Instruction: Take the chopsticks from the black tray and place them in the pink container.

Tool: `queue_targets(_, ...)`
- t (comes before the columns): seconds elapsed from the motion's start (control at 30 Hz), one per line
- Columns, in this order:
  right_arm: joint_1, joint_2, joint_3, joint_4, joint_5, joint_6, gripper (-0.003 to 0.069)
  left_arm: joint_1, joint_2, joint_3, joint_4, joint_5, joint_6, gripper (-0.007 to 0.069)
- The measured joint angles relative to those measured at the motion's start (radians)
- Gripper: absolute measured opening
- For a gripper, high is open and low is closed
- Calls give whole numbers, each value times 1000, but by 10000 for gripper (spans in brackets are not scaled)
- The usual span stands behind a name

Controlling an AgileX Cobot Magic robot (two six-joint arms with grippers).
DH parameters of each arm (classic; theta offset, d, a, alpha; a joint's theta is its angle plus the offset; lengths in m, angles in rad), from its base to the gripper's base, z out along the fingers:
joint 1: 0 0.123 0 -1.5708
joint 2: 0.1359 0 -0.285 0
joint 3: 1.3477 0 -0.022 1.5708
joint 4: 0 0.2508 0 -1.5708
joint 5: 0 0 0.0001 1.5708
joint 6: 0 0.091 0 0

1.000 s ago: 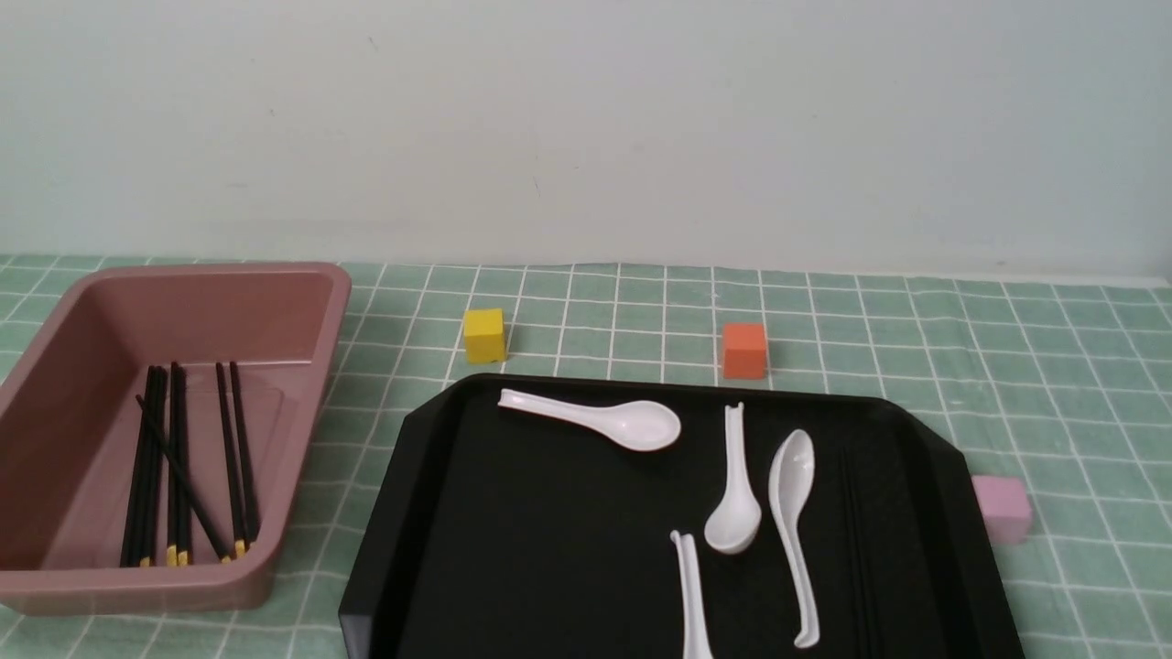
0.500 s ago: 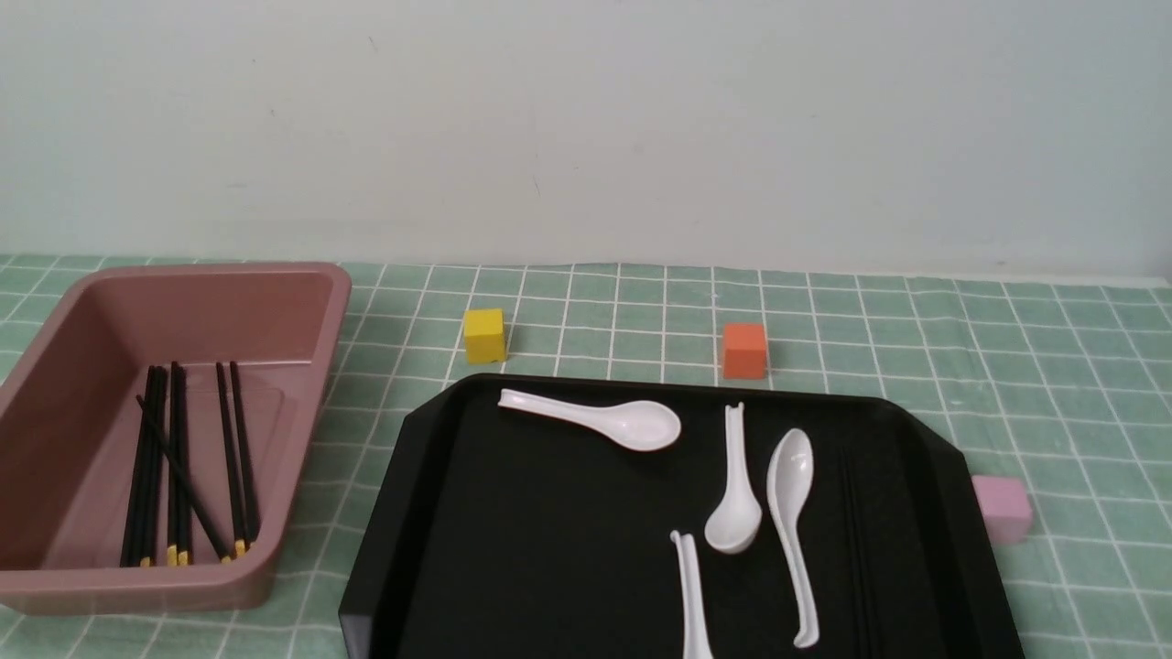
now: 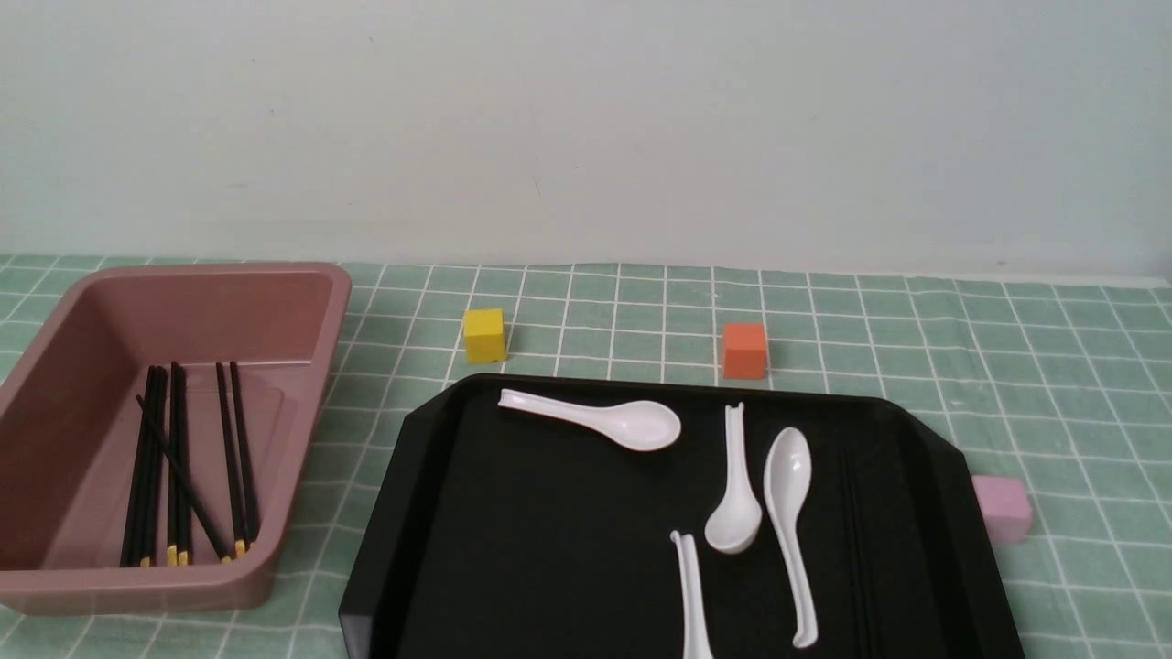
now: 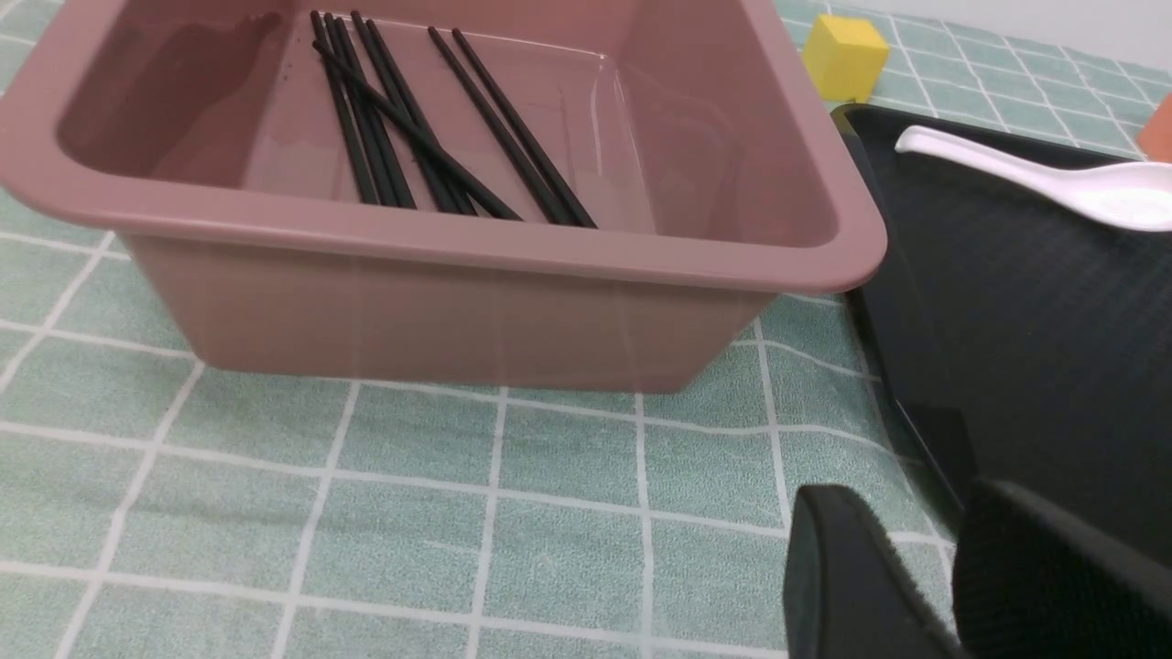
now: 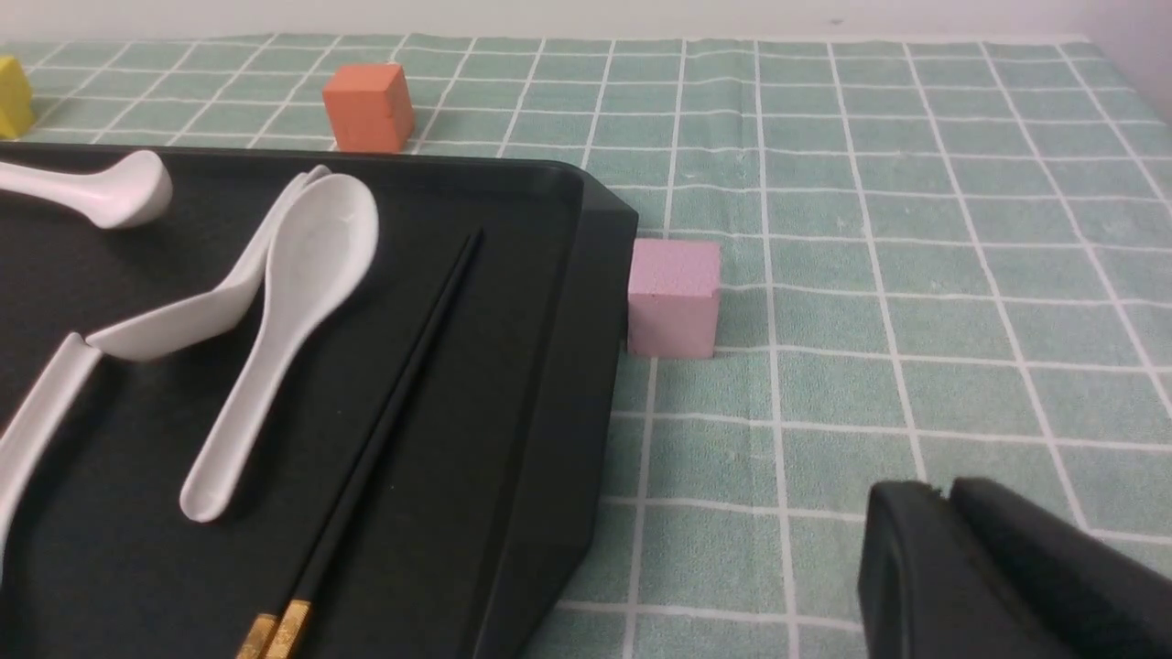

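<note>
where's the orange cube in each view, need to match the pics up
Front view: orange cube on the cloth just behind the black tray's far rim, right of centre.
Left wrist view: only a sliver at the right edge.
Right wrist view: upper left, behind the tray's far rim.
Shared landmark: the black tray.

tabletop [image 3: 916, 329]: green checked cloth
on it: pink container [image 3: 302, 494], black tray [image 3: 439, 549], yellow cube [image 3: 483, 335], orange cube [image 3: 743, 350], pink cube [image 3: 1002, 508]

- Four white soup spoons [image 3: 600, 422] lie at lower centre of my front view.
- A yellow cube [image 3: 483, 335] sits mid-frame, left of an orange cube [image 3: 743, 350].
- A pale pink cube [image 3: 1002, 509] sits at right.
- A green checked cloth [image 3: 1053, 366] lies under everything.
</note>
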Motion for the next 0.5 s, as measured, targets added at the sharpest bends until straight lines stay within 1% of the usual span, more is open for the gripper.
queue_targets(0.5, 0, 0, 0, 0, 1, 0, 87, 0, 0, 0, 0, 0, 0, 216)
